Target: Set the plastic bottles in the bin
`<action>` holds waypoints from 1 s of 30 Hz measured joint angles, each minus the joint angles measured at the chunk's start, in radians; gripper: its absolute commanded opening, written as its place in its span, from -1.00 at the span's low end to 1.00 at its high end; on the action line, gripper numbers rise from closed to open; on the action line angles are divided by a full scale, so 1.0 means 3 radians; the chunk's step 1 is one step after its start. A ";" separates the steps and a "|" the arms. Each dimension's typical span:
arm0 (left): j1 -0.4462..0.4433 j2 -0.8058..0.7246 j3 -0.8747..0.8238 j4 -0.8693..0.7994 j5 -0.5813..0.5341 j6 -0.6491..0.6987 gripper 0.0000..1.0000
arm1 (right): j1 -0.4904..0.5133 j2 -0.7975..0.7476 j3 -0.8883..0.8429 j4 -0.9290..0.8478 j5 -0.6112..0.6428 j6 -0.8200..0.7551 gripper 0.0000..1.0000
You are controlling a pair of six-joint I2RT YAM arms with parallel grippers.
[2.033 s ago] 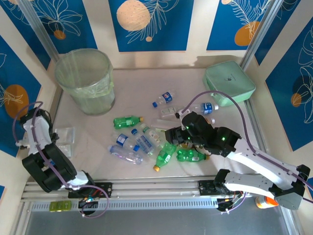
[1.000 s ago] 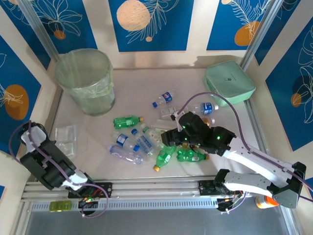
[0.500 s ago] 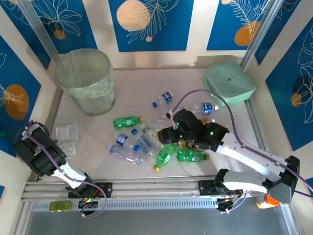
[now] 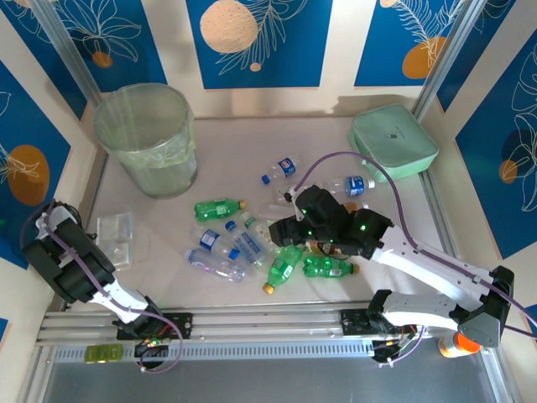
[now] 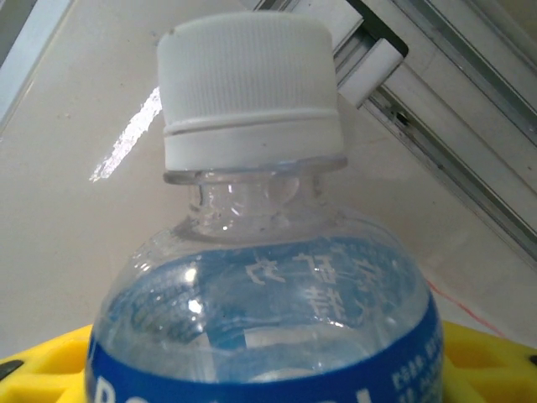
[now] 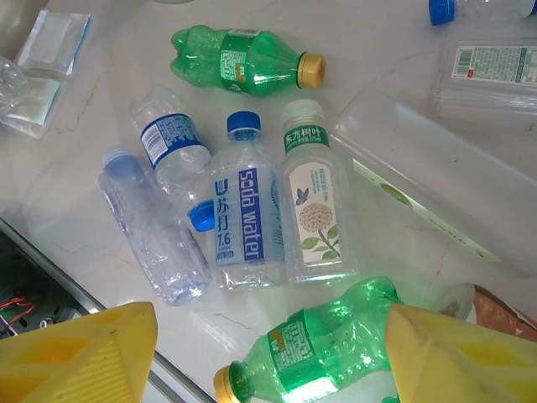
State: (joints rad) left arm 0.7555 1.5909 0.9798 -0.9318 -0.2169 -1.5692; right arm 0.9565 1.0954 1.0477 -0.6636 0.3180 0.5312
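Right end effector (image 6: 268,353) gapes wide over a crushed green bottle (image 6: 336,336); bare worktop (image 4: 243,143) reaches the round translucent bin (image 4: 159,159). Left end effector (image 5: 268,378) flanks a white-capped clear bottle (image 5: 252,269); its grip is cut off, so I cannot tell.

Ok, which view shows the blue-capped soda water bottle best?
Right wrist view: the soda water bottle lies whole and close, with its label readable. The top external view shows it small, the lettering too small to read. The left wrist camera faces a different, white-capped bottle.

A robot lab cell: aluminium rail frame (image 4: 252,323), printed blue wall panels (image 4: 252,42).
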 measured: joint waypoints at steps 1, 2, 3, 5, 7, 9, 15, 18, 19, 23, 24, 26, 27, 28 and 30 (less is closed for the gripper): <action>-0.0022 -0.0041 0.0015 -0.0033 0.0000 0.0019 -0.08 | 0.0003 -0.0023 0.0000 -0.0015 0.0010 0.0000 0.45; -0.0062 -0.0089 0.0050 -0.0093 -0.0001 0.0027 -0.08 | 0.0005 -0.0052 0.0000 -0.0029 0.0025 0.0000 0.45; -0.0109 -0.0130 0.0083 -0.0135 -0.0003 0.0046 -0.08 | 0.0006 -0.0085 0.0000 -0.0039 0.0042 0.0000 0.45; -0.0276 -0.0248 0.0167 -0.0205 -0.0023 0.0111 -0.07 | 0.0006 -0.0163 0.0000 -0.0064 0.0079 -0.0001 0.45; -0.0544 -0.0373 0.0277 -0.0296 -0.0055 0.0189 -0.01 | 0.0006 -0.0231 0.0000 -0.0088 0.0121 -0.0004 0.45; -0.0848 -0.0478 0.0392 -0.0393 -0.0107 0.0270 -0.01 | 0.0006 -0.0292 0.0001 -0.0116 0.0168 -0.0015 0.45; -0.1606 -0.1067 0.0413 -0.0671 -0.0267 0.0501 -0.10 | -0.0001 -0.0399 0.0074 -0.0206 0.0314 -0.0089 0.46; -0.2056 -0.1542 0.0219 -0.0724 -0.0322 0.0579 -0.23 | -0.0028 -0.0502 0.0080 -0.0229 0.0370 -0.0132 0.46; -0.2298 -0.1724 0.0134 -0.0730 -0.0317 0.0609 -0.27 | -0.0045 -0.0535 0.0083 -0.0243 0.0381 -0.0150 0.47; -0.3120 -0.2255 -0.0131 -0.0637 -0.0244 0.0814 -0.29 | -0.0120 -0.0591 0.0155 -0.0301 0.0401 -0.0202 0.47; -0.3281 -0.2346 -0.0172 -0.0577 -0.0225 0.0910 -0.28 | -0.0131 -0.0587 0.0179 -0.0303 0.0399 -0.0215 0.46; -0.3602 -0.2508 -0.0214 -0.0404 -0.0159 0.1202 -0.28 | -0.0153 -0.0584 0.0231 -0.0309 0.0398 -0.0242 0.47; -0.3716 -0.2553 -0.0214 -0.0309 -0.0118 0.1369 -0.28 | -0.0161 -0.0582 0.0252 -0.0313 0.0397 -0.0259 0.47; -0.3819 -0.2578 -0.0203 -0.0201 -0.0043 0.1588 -0.27 | -0.0168 -0.0577 0.0278 -0.0317 0.0394 -0.0277 0.46; -0.3969 -0.2548 -0.0104 -0.0060 0.0169 0.2075 -0.26 | -0.0182 -0.0561 0.0333 -0.0333 0.0374 -0.0317 0.47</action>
State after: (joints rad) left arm -0.4351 0.8265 0.9485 -0.9497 -0.1661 -0.9466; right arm 0.9020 0.9272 1.1477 -0.7635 0.4301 0.4362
